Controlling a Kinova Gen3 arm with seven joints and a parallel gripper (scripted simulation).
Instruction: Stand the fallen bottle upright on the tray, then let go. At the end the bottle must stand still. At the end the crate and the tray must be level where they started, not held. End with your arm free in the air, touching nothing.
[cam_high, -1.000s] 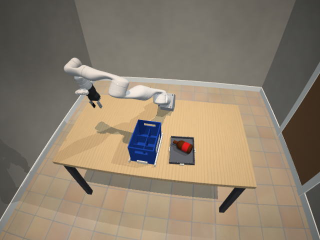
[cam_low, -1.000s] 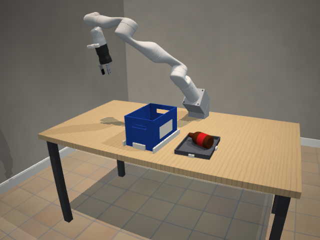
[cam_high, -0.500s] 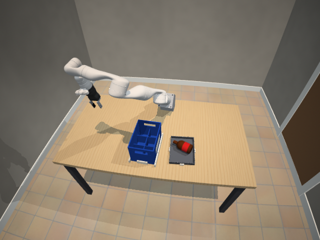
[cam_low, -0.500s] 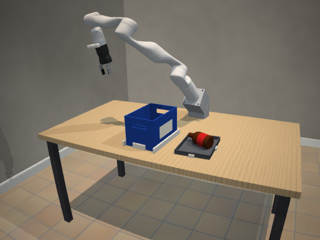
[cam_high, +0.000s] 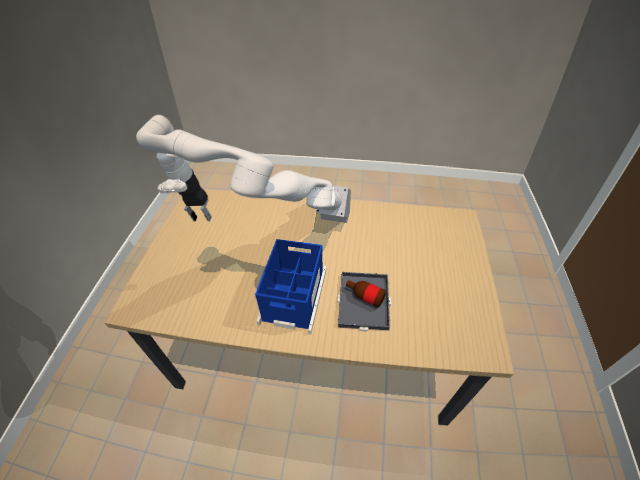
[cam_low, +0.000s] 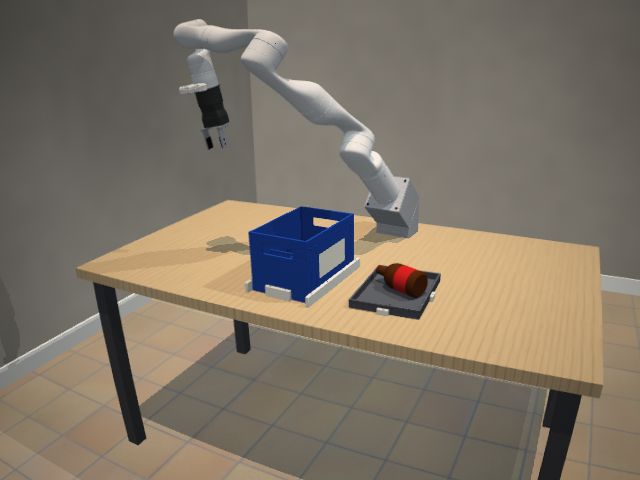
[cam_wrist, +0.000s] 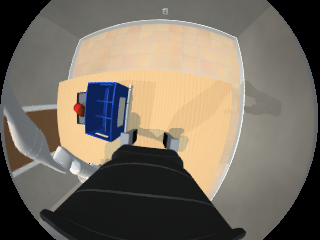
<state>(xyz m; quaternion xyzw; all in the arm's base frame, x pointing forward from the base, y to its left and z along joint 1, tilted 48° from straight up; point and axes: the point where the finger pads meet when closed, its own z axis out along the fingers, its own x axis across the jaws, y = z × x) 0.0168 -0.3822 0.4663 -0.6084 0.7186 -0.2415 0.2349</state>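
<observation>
A brown bottle (cam_high: 367, 292) with a red label lies on its side in the dark grey tray (cam_high: 363, 301), neck toward the tray's far left corner. It also shows in the exterior view (cam_low: 404, 277) on the tray (cam_low: 395, 295). My gripper (cam_high: 198, 212) is open and empty, high above the table's far left corner, far from the bottle. It shows in the exterior view (cam_low: 215, 141) and in the wrist view (cam_wrist: 151, 138). In the wrist view only a small red bit of the bottle (cam_wrist: 79, 108) shows behind the crate.
A blue crate (cam_high: 290, 282) with inner compartments stands left of the tray, held by white stops; it also shows in the exterior view (cam_low: 302, 251) and in the wrist view (cam_wrist: 104, 110). The arm's base (cam_high: 333, 204) is mounted at the table's far edge.
</observation>
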